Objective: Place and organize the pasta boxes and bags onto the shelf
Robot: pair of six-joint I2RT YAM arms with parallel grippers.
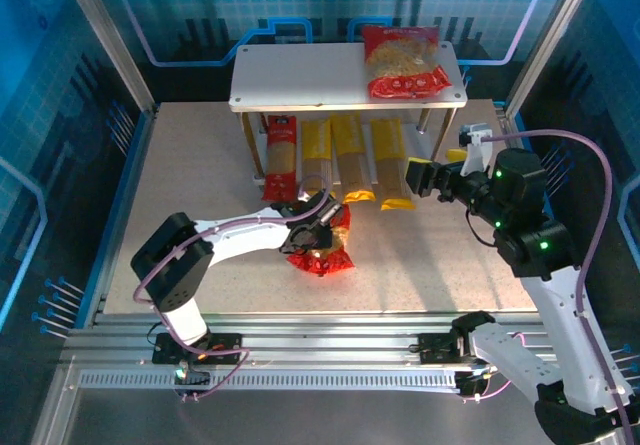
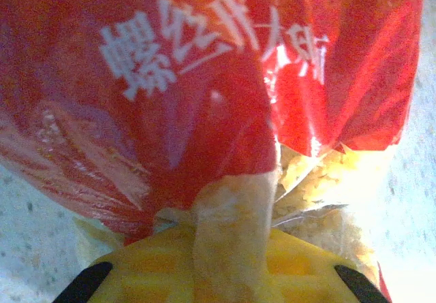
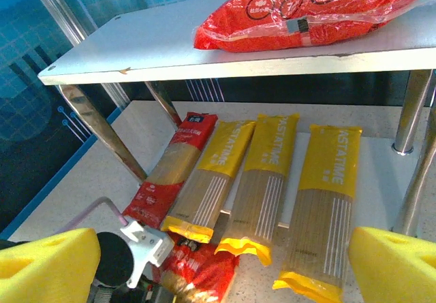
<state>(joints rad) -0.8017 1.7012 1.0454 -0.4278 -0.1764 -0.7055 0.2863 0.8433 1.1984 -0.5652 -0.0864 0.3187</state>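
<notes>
Right wrist: "ASTATIME" on yellow packs [image 3: 262, 180]

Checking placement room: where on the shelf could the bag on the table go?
The top board is bare from its left edge to the red bag on its right. Below, four spaghetti packs lie side by side, crowded.

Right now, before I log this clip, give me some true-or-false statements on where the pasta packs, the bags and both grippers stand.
1. One red bag lies on the top board of the shelf. True.
2. All four narrow packs under that board are yellow. False: the leftmost is red, the other three yellow.
3. The right gripper is open and empty. True.
4. The second red bag lies on the top board too. False: it is on the table in front of the shelf, pinched by the left gripper.
</notes>
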